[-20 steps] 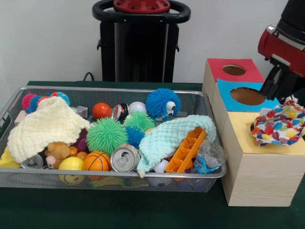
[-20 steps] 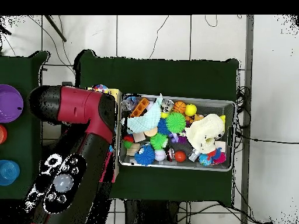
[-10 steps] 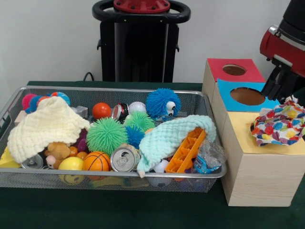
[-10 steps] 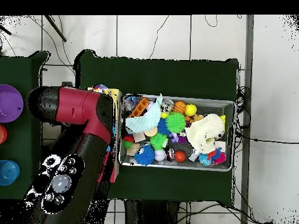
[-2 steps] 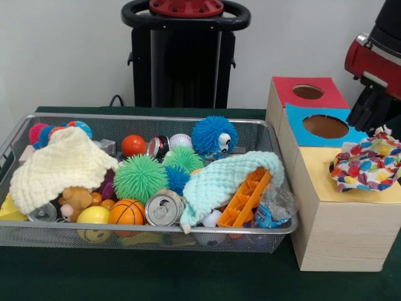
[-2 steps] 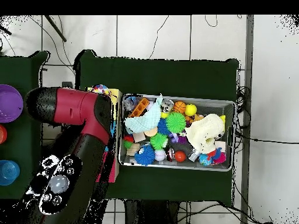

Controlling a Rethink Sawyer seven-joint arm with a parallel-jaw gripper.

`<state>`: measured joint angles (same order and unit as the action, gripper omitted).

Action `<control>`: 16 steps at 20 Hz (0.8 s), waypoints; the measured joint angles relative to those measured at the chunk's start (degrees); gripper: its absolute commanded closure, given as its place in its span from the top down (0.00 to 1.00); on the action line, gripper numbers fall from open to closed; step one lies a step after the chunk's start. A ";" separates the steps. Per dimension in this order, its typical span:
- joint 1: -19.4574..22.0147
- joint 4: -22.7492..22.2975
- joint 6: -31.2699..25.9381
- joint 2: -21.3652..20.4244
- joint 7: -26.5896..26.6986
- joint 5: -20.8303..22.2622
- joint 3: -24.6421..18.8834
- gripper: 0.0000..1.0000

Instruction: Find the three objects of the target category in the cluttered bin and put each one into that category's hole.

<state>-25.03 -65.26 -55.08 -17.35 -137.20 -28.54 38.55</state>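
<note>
A patterned multicolour cloth (image 5: 366, 164) lies crumpled on top of the yellow-topped wooden box (image 5: 341, 219), covering where its hole would be. In the overhead view only a corner of the multicolour cloth (image 6: 100, 89) peeks out past the arm (image 6: 76, 151). Inside the wire bin (image 5: 144, 117) a cream knitted cloth (image 5: 59, 164) drapes over the left end and a mint knitted cloth (image 5: 222, 179) lies against an orange plastic piece (image 5: 245, 199). My gripper (image 5: 368, 111) hangs at the right edge, just above and behind the multicolour cloth, apart from it.
Behind the yellow box stand a blue-topped box (image 5: 325, 126) and a red-topped box (image 5: 307, 91), each with a round hole. The bin also holds spiky rubber balls (image 5: 139, 177), a drink can (image 5: 163, 209), a small basketball (image 5: 126, 212) and other small toys.
The arm has drifted slightly toward the right edge in the front view. The multicolour cloth and the bin contents have stayed put.
</note>
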 measured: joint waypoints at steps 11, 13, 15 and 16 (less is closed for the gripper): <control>-0.56 0.01 0.00 0.39 0.00 0.00 -0.01 0.00; -0.56 0.00 -0.01 0.48 0.00 0.00 0.00 0.00; -0.57 0.00 0.00 0.56 0.00 -0.01 0.00 0.00; -0.58 0.00 0.00 0.59 0.00 -0.01 -0.01 0.00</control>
<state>-25.61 -65.26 -55.08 -16.76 -137.20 -28.55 38.54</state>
